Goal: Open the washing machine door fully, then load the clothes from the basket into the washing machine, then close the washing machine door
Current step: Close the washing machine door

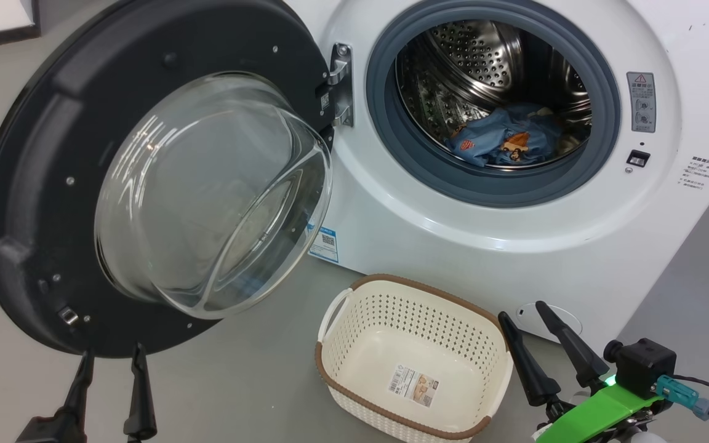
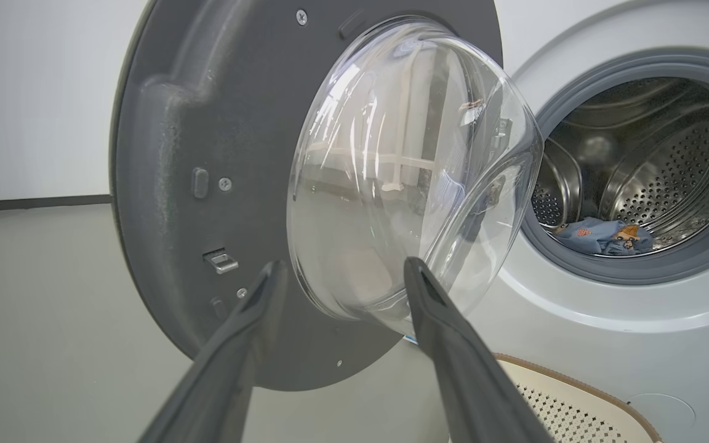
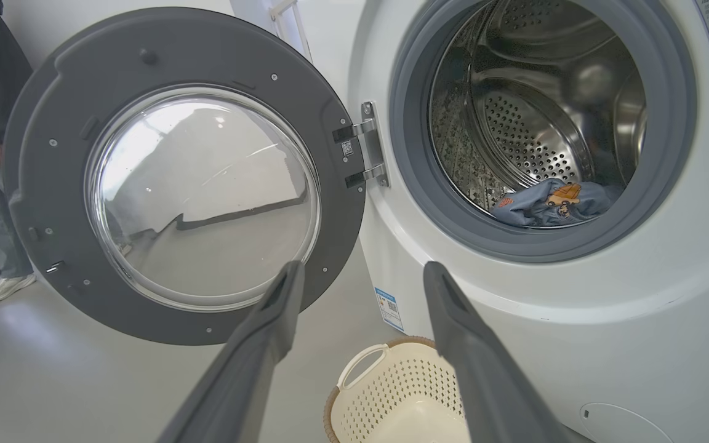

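Clothes (image 1: pixel 505 143) apparently inside washing machine (image 1: pixel 453 227).

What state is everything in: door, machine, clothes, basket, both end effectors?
washing machine door, swung wide open on its hinge.
washing machine, open, loaded.
clothes, bundled low inside the washing machine.
basket, upright, empty.
left end effector, open, holding nothing.
right end effector, open, holding nothing.

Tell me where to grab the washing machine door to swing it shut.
Probably pinch the black rim at its free edge, opposite the hinge, with the left hand coming from the left. The rim looks thin there; the glass bowl bulges too wide.
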Motion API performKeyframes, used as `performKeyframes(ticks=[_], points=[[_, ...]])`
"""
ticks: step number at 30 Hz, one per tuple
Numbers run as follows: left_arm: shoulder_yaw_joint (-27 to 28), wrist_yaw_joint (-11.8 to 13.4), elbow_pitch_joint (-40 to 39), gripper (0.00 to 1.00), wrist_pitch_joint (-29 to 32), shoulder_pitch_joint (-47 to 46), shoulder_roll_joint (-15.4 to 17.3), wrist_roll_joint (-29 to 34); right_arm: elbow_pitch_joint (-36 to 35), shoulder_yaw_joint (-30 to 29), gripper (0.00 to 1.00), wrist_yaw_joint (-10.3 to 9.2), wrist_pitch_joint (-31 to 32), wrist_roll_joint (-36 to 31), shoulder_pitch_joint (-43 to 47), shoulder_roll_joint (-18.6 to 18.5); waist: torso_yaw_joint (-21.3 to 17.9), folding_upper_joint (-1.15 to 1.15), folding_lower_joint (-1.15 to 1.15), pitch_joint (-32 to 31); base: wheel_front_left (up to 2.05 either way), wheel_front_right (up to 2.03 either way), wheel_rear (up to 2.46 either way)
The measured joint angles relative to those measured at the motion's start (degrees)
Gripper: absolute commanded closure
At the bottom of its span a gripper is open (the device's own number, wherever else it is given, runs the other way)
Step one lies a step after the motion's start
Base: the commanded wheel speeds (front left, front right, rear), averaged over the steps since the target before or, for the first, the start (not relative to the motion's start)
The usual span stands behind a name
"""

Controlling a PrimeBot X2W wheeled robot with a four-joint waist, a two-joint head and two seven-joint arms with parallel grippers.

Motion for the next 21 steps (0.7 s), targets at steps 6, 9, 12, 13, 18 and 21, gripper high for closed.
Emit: performKeyframes(ticks=[6, 9, 12, 13, 18, 21], points=[[0.00, -0.02, 0.01, 0.09, 0.00, -0.01, 0.01, 0.19, 0.00, -0.20, 0.00, 0.00, 0.00, 0.00, 0.00, 0.01, 0.13, 0.00, 0.00, -0.02, 0.00, 0.00, 0.00], [0.01, -0.02, 0.01, 0.60, 0.00, -0.01, 0.05, 0.21, 0.00, -0.45, 0.00, 0.00, 0.00, 0.00, 0.00, 0.02, 0.30, 0.00, 0.00, -0.03, 0.00, 0.00, 0.00], [0.01, -0.09, -0.20, 1.00, 0.00, -0.02, 0.21, 0.21, 0.00, -1.07, 0.00, 0.00, 0.00, 0.00, 0.00, 0.03, 0.55, 0.00, 0.00, -0.08, 0.00, 0.00, 0.00], [0.00, -0.10, -0.49, 1.00, 0.00, -0.03, 0.42, 0.21, 0.00, -1.22, 0.00, 0.00, 0.00, 0.00, 0.00, 0.03, 0.64, 0.00, 0.00, -0.09, 0.00, 0.00, 0.00], [0.02, -0.60, -2.55, 1.00, 0.56, -0.33, 1.92, -0.09, -0.02, -1.41, 0.00, 0.00, 0.00, 0.00, 0.00, 0.23, 1.06, 0.00, 0.00, -0.10, 0.00, 0.00, 0.00], [-0.09, -1.41, -5.64, 1.00, 2.13, -1.01, 3.44, -0.27, -0.05, -1.55, 0.00, 0.00, 0.00, 0.00, 0.01, 0.29, 1.32, 0.00, 0.00, -0.05, 0.00, 0.00, 0.00]])
